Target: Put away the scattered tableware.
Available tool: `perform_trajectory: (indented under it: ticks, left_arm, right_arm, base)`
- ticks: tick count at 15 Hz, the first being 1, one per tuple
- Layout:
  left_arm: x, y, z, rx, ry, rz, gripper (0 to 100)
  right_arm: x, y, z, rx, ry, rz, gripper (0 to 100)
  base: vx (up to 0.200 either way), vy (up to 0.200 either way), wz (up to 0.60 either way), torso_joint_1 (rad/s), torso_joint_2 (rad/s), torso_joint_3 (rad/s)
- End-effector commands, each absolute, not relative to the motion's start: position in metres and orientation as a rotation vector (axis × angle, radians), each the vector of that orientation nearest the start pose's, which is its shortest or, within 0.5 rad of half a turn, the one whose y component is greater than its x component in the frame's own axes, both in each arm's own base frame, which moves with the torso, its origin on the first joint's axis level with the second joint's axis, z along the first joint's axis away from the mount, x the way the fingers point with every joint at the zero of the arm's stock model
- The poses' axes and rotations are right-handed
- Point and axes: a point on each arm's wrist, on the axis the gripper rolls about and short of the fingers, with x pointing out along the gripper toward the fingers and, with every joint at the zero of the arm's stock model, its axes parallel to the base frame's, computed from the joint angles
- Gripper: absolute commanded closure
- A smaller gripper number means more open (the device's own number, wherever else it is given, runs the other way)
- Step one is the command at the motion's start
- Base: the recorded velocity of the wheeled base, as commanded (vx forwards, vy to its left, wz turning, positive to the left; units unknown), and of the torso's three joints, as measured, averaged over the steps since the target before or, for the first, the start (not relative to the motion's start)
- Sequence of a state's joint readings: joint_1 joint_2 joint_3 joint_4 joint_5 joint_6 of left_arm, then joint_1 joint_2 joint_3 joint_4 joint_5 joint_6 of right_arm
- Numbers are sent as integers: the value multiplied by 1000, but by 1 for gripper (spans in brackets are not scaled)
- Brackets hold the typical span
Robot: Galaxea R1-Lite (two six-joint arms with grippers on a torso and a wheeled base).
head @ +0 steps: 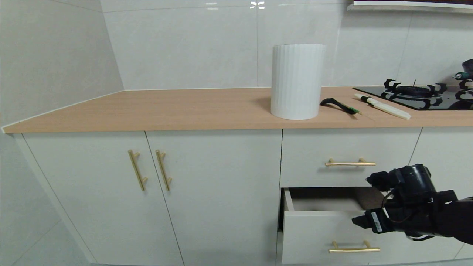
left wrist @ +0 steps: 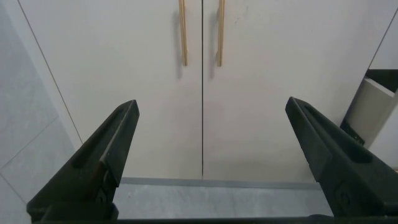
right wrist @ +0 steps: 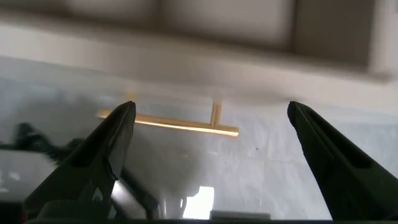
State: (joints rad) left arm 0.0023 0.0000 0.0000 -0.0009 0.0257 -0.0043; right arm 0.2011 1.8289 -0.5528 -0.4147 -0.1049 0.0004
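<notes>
On the wooden counter (head: 177,109) lie a black utensil with a green tip (head: 338,105) and a long cream utensil (head: 384,106), both just right of a tall white ribbed container (head: 297,81). Below them, the lower drawer (head: 317,229) stands pulled out, its inside mostly hidden. My right gripper (head: 364,201) hovers in front of that drawer's right part, open and holding nothing. In the right wrist view, my right gripper (right wrist: 211,109) faces the drawer front and its gold handle (right wrist: 171,123). My left gripper (left wrist: 211,109) is open and empty, low before the double cabinet doors (left wrist: 202,93).
A black gas hob (head: 417,94) sits at the counter's right end. The upper drawer (head: 351,157) is closed, with a gold handle (head: 350,163). The open drawer front (left wrist: 373,102) juts out beside the cabinet doors. Tiled walls enclose the left corner.
</notes>
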Motion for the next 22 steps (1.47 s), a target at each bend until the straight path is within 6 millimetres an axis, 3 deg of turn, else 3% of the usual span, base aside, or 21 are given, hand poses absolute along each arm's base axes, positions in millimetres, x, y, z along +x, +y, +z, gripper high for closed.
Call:
perform_trajectory:
  ticks: [1,3,7,12,22]
  left_arm:
    - [-23,1,76,-5,-2,29,0]
    - [-23,1,76,-5,-2,29,0]
    - [-23,1,76,-5,-2,29,0]
    - [-23,1,76,-5,-2,29,0]
    - [-23,1,76,-5,-2,29,0]
  right_arm:
    - [251,58,103,-81,719,110,0]
    - [258,60,100,-42,724,93,0]
    - [287,66,52,-16,762,37,0]
    - [299,68,23,4,770,-3,0]
    - [289,66,26,-41,784,20,0]
  base:
    - [0,0,0,0,0,0]
    - [0,0,0,0,0,0]
    - [0,0,0,0,0,0]
    - [0,0,0,0,0,0]
    - [0,0,0,0,0,0]
